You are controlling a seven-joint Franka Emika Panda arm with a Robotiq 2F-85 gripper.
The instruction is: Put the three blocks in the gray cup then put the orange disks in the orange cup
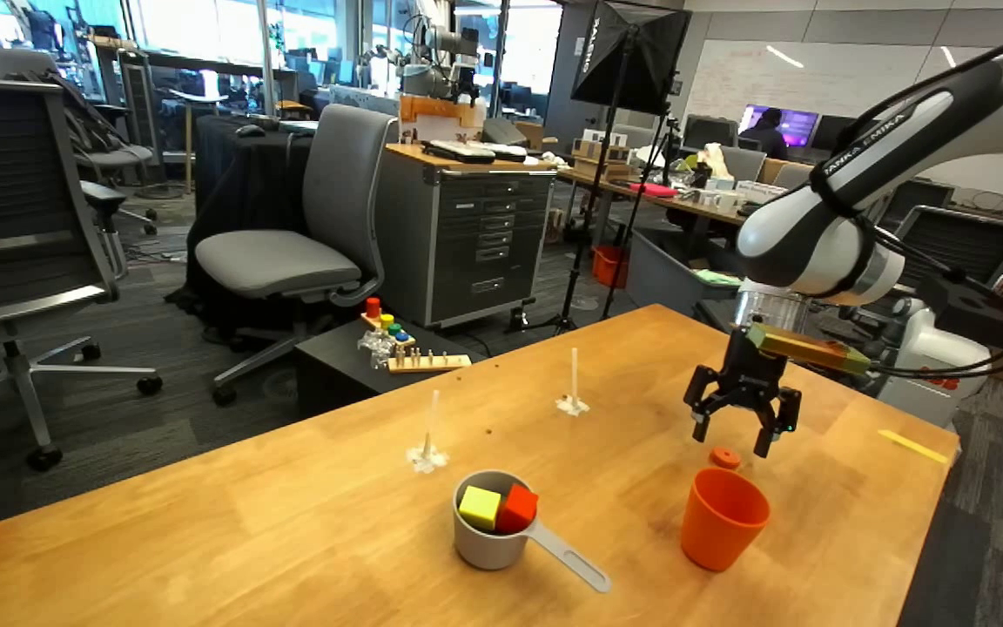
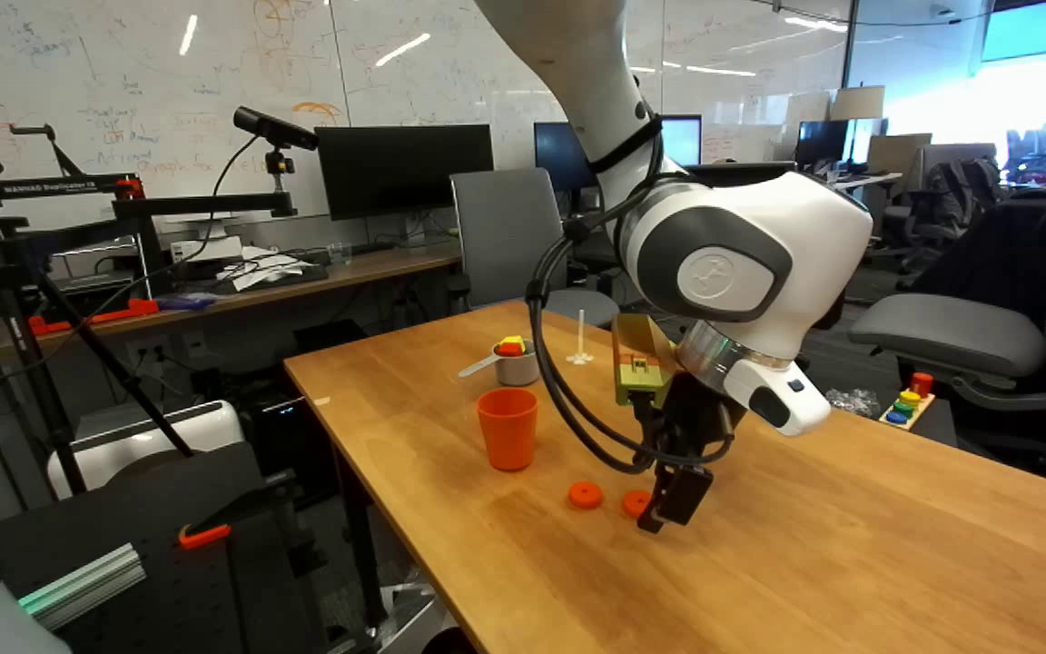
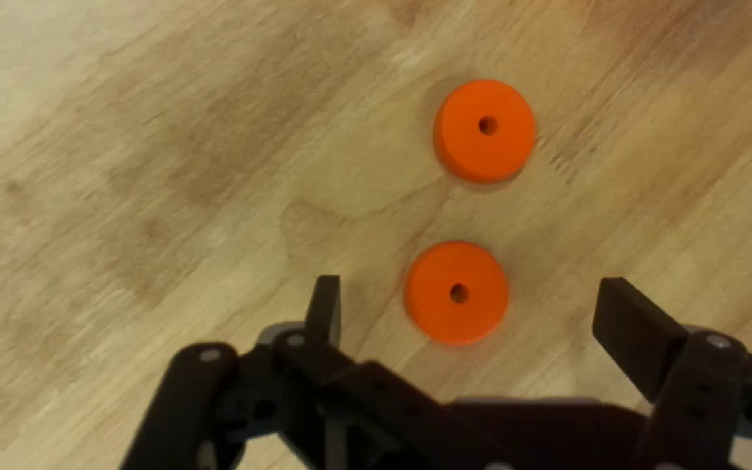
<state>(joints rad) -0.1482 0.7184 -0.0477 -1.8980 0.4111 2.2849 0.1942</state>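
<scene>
Gray chairs [image 1: 279, 261] stand on dark carpet [image 1: 171, 418], bright windows [image 1: 197, 30] beyond (plus a scribbled whiteboard [image 2: 432, 82]).

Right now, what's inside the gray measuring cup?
The gray measuring cup holds a yellow block and a red block. They and its wall hide the bottom, so anything beneath can't be seen.

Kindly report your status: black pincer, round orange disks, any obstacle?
Black pincer open, empty. Two round orange disks flat on wooden table. Wrist view shows no obstacle.
</scene>
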